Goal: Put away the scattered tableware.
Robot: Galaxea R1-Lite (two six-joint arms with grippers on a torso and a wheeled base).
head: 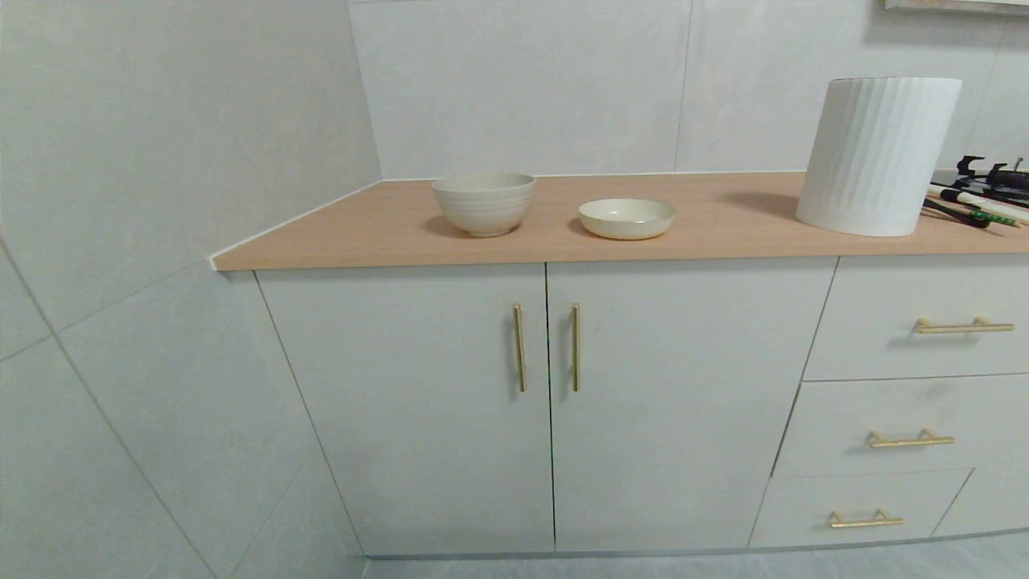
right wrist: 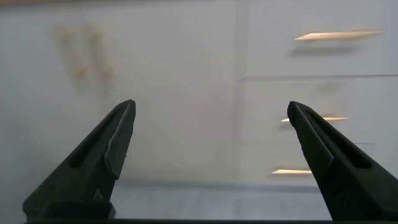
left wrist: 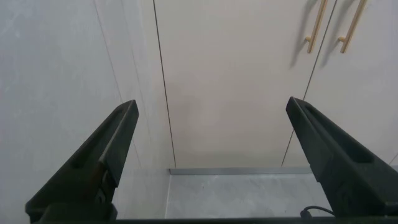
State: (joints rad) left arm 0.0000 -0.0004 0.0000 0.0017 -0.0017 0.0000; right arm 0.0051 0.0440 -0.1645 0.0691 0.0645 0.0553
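A ribbed beige bowl (head: pixel 484 203) stands on the wooden countertop (head: pixel 723 233), left of centre. Just to its right lies a shallow cream dish (head: pixel 626 218). Both are apart from each other and upright. My left gripper (left wrist: pixel 211 109) is open, low in front of the white cabinet doors (left wrist: pixel 236 81), with nothing between its dark fingers (left wrist: pixel 106 155). My right gripper (right wrist: pixel 211 112) is also open and empty, facing the drawer fronts (right wrist: pixel 311 118) low down.
A tall white ribbed container (head: pixel 878 154) stands at the counter's right, with dark utensils (head: pixel 977 197) beside it. Below are two cabinet doors with gold handles (head: pixel 547 347) and three drawers (head: pixel 900 386) to the right. A tiled wall closes the left side.
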